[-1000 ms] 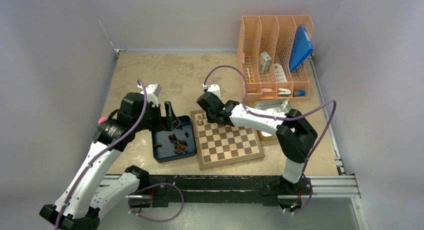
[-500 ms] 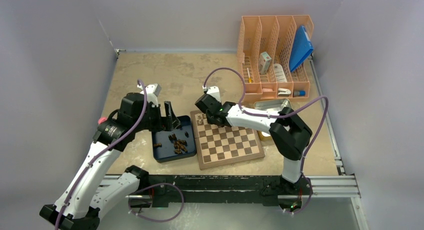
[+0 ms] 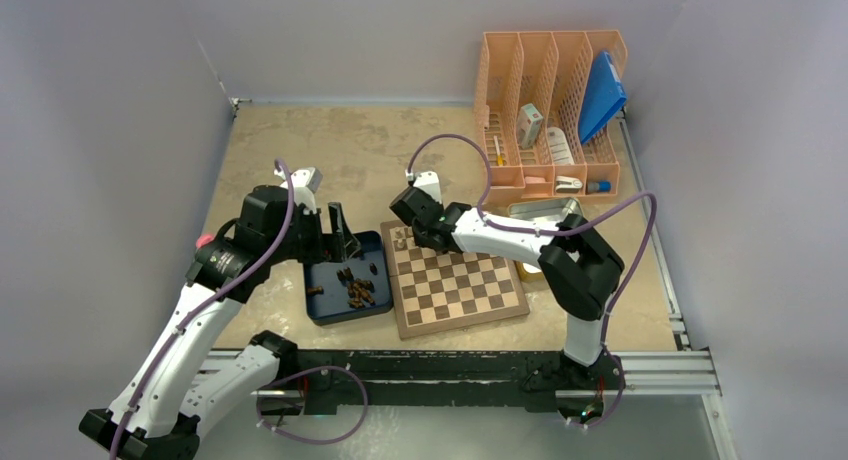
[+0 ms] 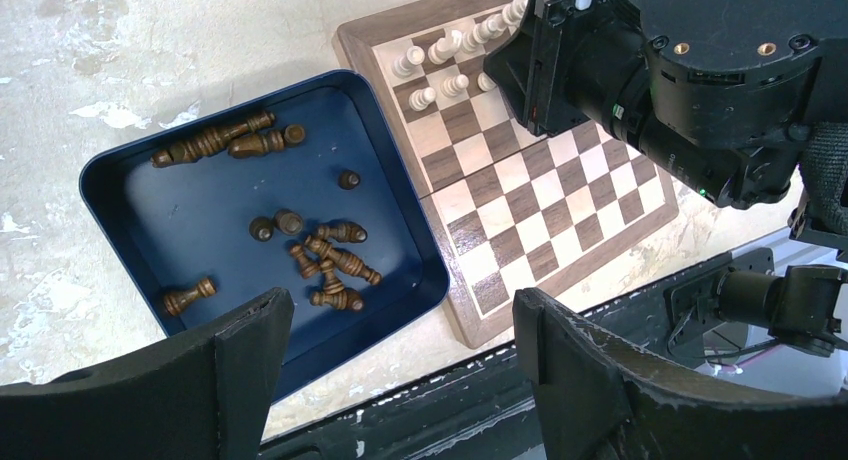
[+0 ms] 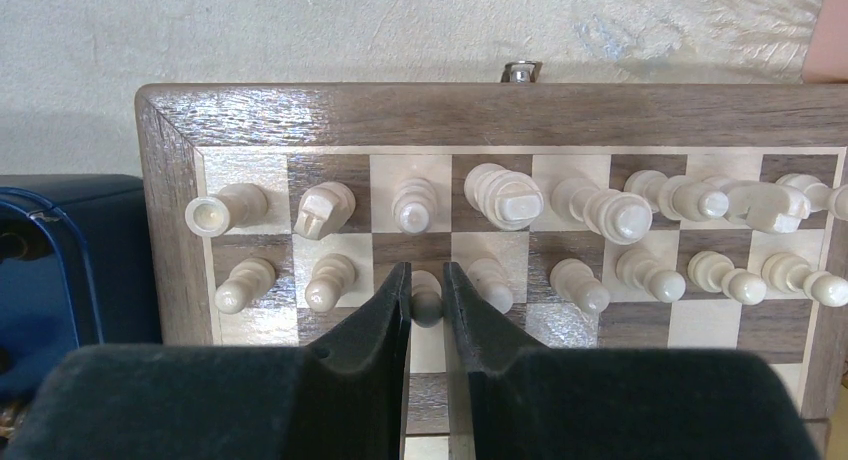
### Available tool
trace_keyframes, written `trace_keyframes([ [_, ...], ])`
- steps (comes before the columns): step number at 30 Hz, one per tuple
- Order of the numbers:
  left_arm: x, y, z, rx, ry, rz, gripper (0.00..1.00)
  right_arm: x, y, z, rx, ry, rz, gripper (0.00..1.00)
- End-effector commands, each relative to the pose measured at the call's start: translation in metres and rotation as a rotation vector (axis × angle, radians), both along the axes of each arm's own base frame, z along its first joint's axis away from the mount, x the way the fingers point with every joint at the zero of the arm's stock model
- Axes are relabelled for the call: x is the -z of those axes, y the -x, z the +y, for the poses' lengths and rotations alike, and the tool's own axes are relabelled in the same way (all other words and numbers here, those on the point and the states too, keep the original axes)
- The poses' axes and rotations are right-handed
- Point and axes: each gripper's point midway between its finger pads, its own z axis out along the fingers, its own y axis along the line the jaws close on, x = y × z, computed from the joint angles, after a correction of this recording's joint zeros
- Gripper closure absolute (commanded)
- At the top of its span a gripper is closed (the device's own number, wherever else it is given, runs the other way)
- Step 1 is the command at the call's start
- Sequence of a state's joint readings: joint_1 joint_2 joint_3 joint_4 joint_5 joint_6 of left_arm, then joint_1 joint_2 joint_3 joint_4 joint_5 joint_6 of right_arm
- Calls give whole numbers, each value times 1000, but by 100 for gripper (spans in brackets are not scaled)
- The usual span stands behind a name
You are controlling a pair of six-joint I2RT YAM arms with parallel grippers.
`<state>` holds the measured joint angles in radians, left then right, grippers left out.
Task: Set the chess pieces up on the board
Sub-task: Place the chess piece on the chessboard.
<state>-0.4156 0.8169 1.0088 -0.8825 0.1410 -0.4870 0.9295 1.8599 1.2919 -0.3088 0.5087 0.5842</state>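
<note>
Right wrist: pale round-headed pawn (image 5: 427,300) between dark fingers (image 5: 378,325), checkered board (image 5: 480,115)

Top cam looks down on table (image 3: 300,150) from near edge. L wrist cam sees board (image 4: 560,195) past L fingers (image 4: 240,355). R wrist cam v. close on same board, pale pawn (image 5: 426,300) between R fingers (image 5: 375,330).

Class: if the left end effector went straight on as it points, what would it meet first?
Probably the chessboard, around its far left corner; depth is unclear.
</note>
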Motion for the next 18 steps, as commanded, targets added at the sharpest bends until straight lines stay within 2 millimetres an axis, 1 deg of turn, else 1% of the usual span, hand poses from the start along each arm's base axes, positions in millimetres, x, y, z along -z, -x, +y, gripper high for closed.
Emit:
trace_keyframes([
  [1,-18,-4,0,-8,15,-60,19,-17,-12,8,33,-26,-52,82],
  [13,-17,-5,2,-12,7,-62,19,-11,-13,8,31,-10,-47,81],
  [18,-17,-5,2,-13,7,-62,19,-11,-14,8,37,-11,-49,78],
])
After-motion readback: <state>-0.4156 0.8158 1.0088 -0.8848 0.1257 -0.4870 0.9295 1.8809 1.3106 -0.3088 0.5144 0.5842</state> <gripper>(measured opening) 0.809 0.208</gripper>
